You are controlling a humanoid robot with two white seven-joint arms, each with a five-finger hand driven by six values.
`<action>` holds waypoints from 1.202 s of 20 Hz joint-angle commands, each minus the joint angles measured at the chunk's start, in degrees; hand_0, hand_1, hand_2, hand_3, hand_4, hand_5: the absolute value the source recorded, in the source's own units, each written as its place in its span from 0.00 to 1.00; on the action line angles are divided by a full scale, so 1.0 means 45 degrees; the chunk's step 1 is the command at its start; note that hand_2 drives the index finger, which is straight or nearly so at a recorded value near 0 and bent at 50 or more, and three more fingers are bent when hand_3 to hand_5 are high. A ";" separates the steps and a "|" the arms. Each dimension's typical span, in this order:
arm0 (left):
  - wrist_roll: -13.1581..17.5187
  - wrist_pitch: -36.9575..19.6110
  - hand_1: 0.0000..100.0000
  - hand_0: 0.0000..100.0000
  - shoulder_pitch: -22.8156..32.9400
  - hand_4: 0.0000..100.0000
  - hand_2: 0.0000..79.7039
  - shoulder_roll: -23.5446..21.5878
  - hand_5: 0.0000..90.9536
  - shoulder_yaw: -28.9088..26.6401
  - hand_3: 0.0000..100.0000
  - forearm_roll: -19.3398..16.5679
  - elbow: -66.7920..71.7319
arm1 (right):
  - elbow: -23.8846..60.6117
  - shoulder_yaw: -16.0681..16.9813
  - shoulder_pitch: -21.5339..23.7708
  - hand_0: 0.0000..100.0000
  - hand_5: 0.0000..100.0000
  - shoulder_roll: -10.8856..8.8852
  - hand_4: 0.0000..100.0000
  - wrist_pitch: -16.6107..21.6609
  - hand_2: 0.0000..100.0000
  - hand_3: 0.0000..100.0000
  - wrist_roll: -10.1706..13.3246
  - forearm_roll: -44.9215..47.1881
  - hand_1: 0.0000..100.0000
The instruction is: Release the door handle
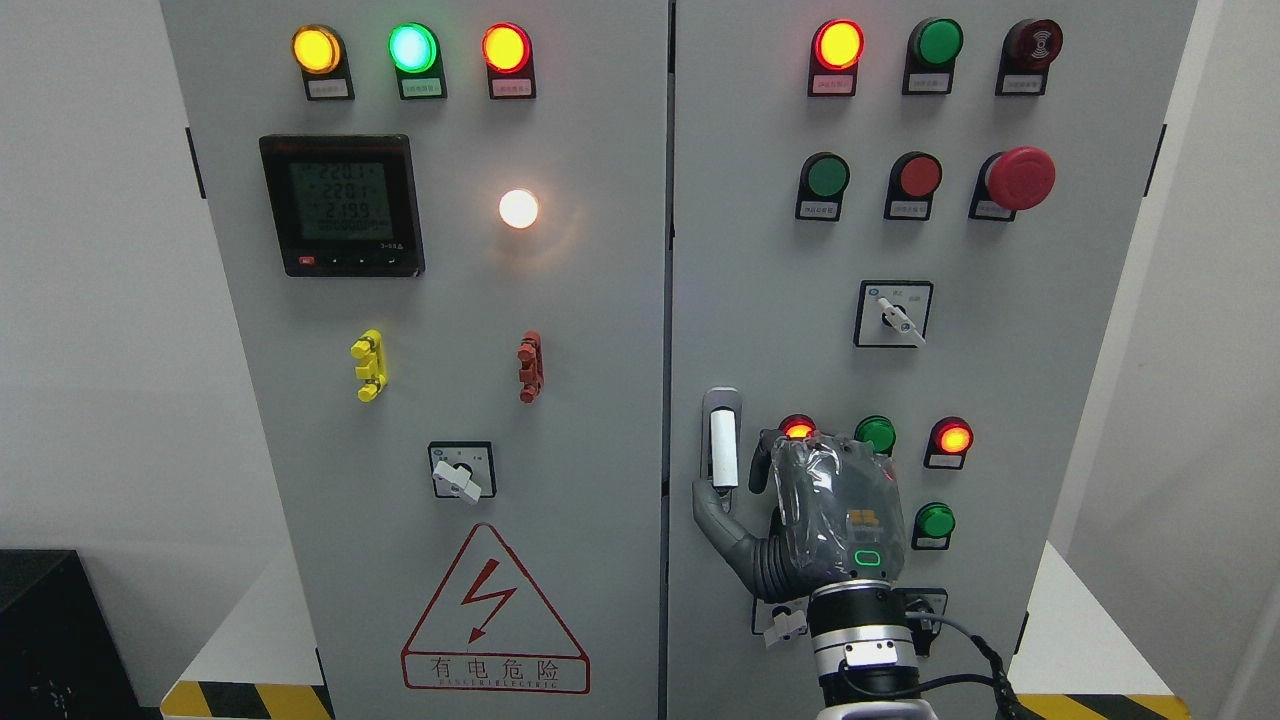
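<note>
The door handle (pixel 722 447) is a white upright bar in a grey recess at the left edge of the cabinet's right door (pixel 1000 260). Both doors look closed. My right hand (pixel 738 490), wrapped in clear plastic, comes up from the bottom edge and sits just right of and below the handle. Its thumb (pixel 712 505) is spread out and lies at the handle's lower end. The fingers (pixel 762 462) lie just right of the bar and are not wrapped around it. The whole bar shows. The left hand is out of view.
The right door carries lit and unlit push buttons (pixel 953 438), a red emergency stop (pixel 1020 178) and a rotary switch (pixel 895 315). The left door (pixel 600 400) has a meter (pixel 341 205), indicator lamps, a switch (pixel 460 472) and a warning triangle (pixel 494 610).
</note>
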State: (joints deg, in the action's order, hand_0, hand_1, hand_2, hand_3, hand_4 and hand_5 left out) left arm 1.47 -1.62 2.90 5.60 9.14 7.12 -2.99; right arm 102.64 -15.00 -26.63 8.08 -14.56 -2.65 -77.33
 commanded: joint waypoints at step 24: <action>0.0005 0.0009 0.00 0.00 0.0000 0.00 0.06 0.0005 0.00 0.0000 0.11 0.0000 0.0000 | 0.0081 0.0150 0.0118 0.39 0.68 0.0000 0.76 -0.0045 0.69 0.96 0.0217 0.0017 0.38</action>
State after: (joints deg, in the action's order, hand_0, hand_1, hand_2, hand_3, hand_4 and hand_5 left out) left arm 1.47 -1.54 2.90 5.59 9.14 7.12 -2.99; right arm 102.91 -14.52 -26.07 8.08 -14.70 -1.73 -77.26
